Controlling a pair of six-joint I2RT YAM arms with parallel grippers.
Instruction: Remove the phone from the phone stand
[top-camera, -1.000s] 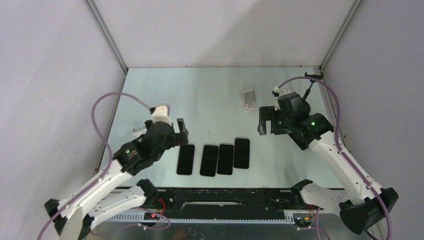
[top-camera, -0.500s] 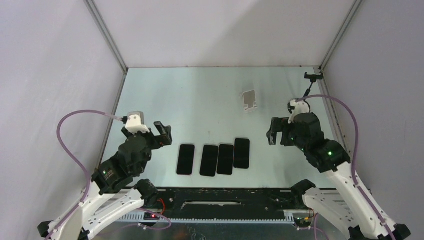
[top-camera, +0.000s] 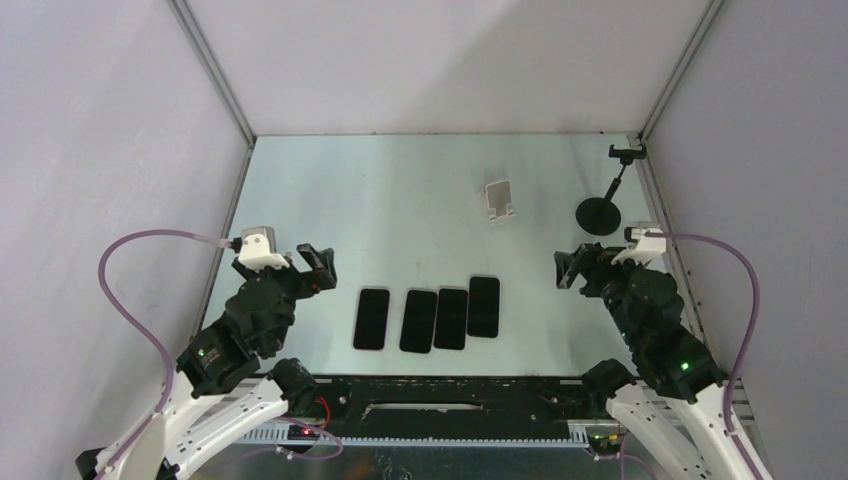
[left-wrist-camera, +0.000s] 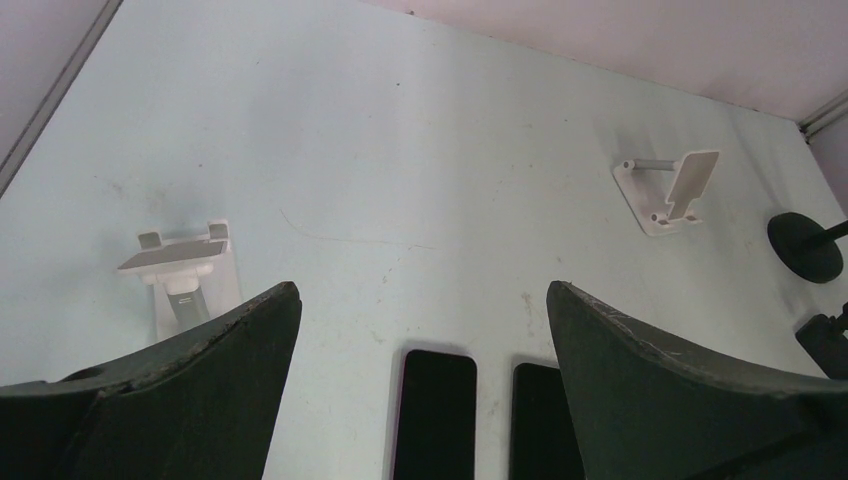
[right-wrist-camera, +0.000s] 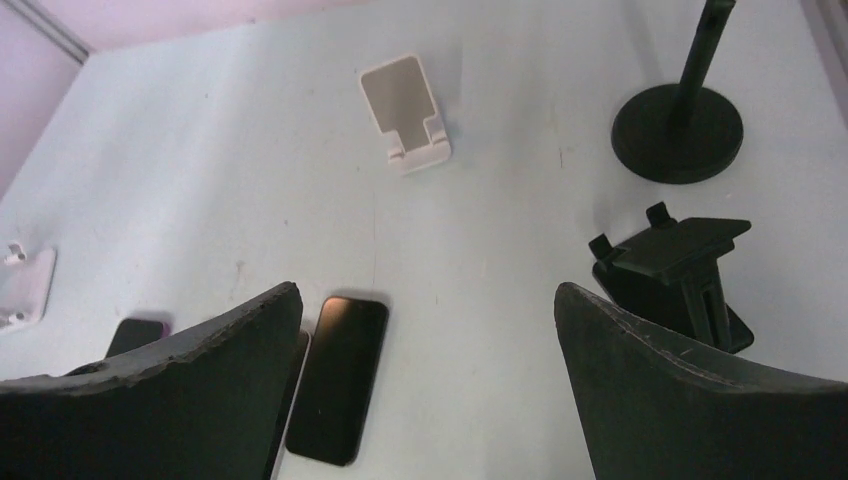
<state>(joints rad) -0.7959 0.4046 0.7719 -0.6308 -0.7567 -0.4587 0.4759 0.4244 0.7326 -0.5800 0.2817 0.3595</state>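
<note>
Now the left gripper (left-wrist-camera: 422, 290) and right gripper (right-wrist-camera: 426, 290) hang wide open and empty, likely since the job looks done: four phones (top-camera: 418, 320) lie flat in a row between them, and the white phone stand (top-camera: 499, 200) farther back holds nothing.

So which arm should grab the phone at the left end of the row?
Left. The open left gripper hangs just beside that phone; the right gripper is past the row's other end.
</note>
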